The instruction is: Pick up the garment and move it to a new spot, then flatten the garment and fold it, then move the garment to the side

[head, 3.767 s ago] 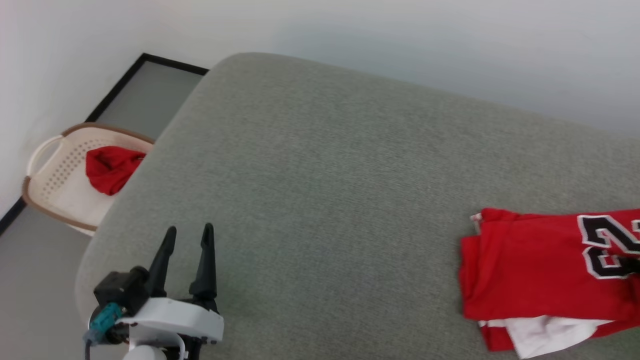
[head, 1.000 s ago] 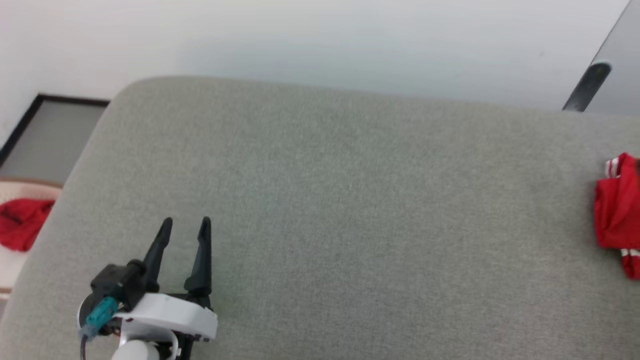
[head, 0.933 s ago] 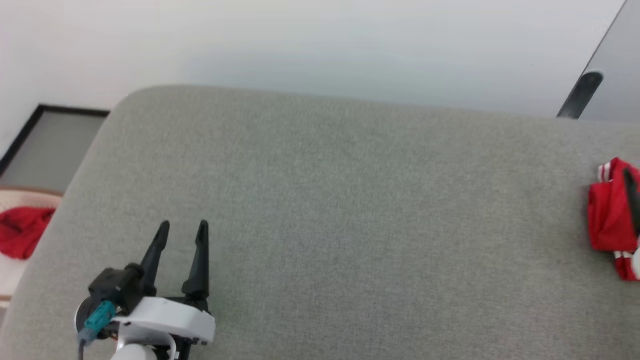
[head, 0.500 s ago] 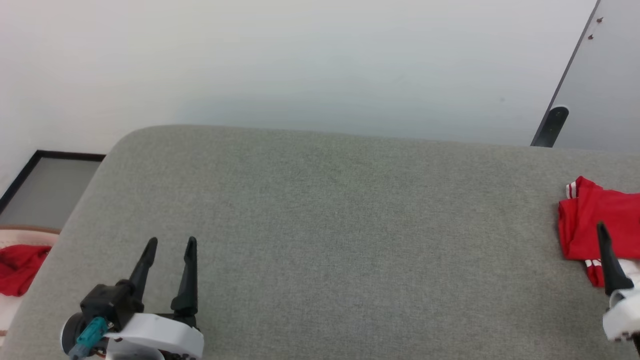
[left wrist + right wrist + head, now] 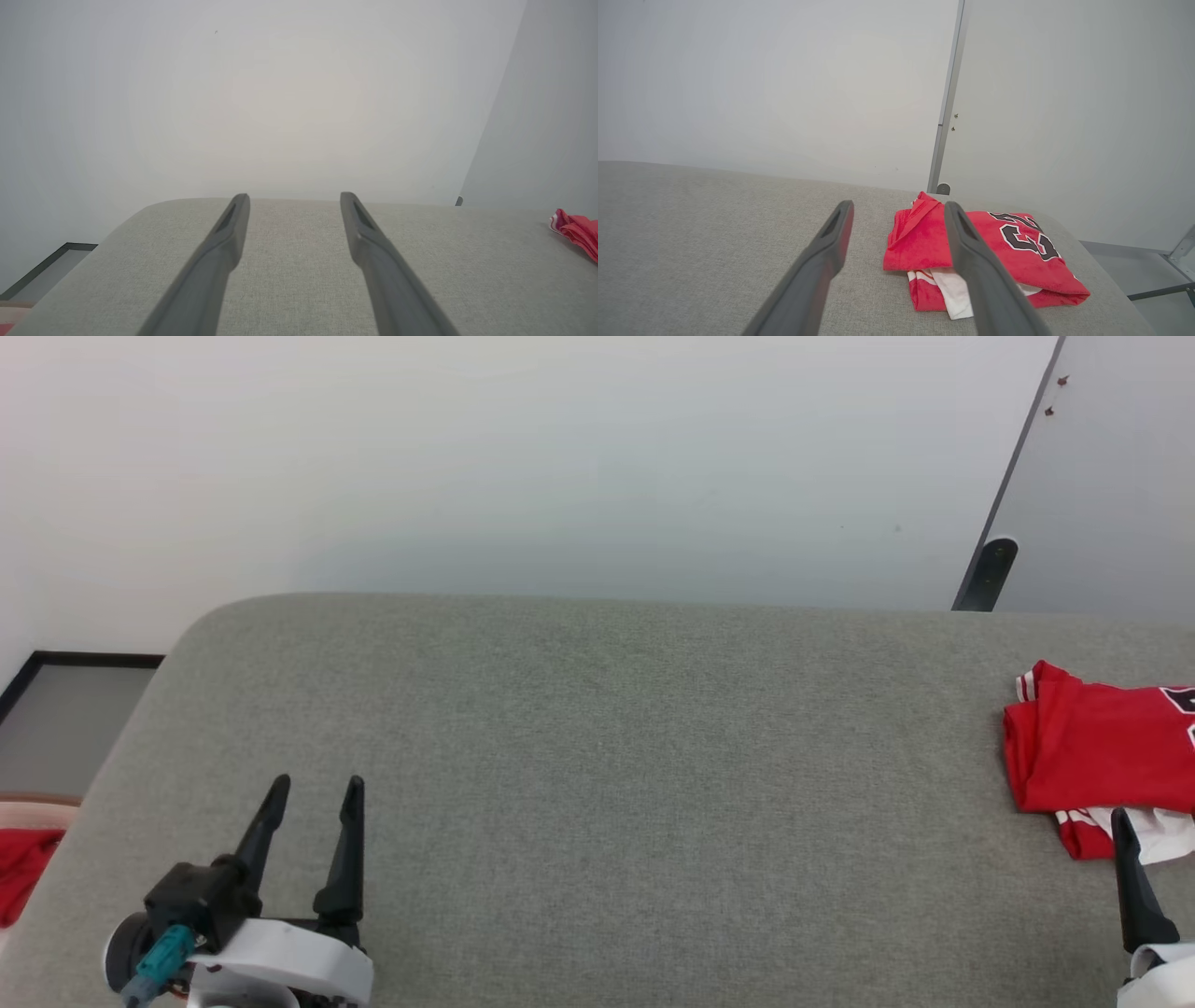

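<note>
Garment [image 5: 1092,770] lies folded in a stack on the far right end of the grey padded bench [image 5: 597,756], number side up with a white sleeve poking out underneath. Left pincer [image 5: 317,786] is released and empty at the bench's left end, well apart from it; right pincer [image 5: 899,206] is released too, just short of the shirt, not touching. The last step, moving it aside, looks about done. Next move probably only calls for keeping clear of the stack, nothing left to grab.
</note>
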